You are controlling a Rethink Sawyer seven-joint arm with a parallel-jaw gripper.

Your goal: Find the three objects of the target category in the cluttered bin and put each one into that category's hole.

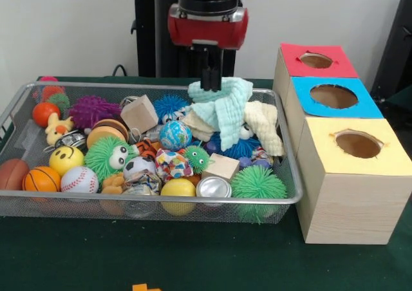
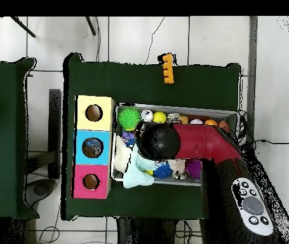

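Observation:
My gripper (image 1: 211, 80) hangs over the back right part of the wire bin (image 1: 19, 104), shut on a pale teal cloth (image 1: 225, 107). The cloth is not lifted, its folds spread on the clutter. From overhead the teal cloth (image 2: 136, 176) shows at the bin's corner beside the arm's black wrist (image 2: 158, 141). A cream cloth (image 1: 264, 125) lies draped over the bin's right side, also seen from overhead as the cream cloth (image 2: 120, 155). Right of the bin stand three boxes with round holes: red (image 1: 316, 60), blue (image 1: 333, 96) and yellow (image 1: 358, 144).
The bin holds several balls, spiky green and blue toys (image 1: 257, 185), wooden blocks (image 1: 139, 114) and a metal can (image 1: 214, 188). An orange piece (image 2: 166, 68) lies on the green table cloth outside the bin. The arm (image 2: 210, 149) covers much of the bin from overhead.

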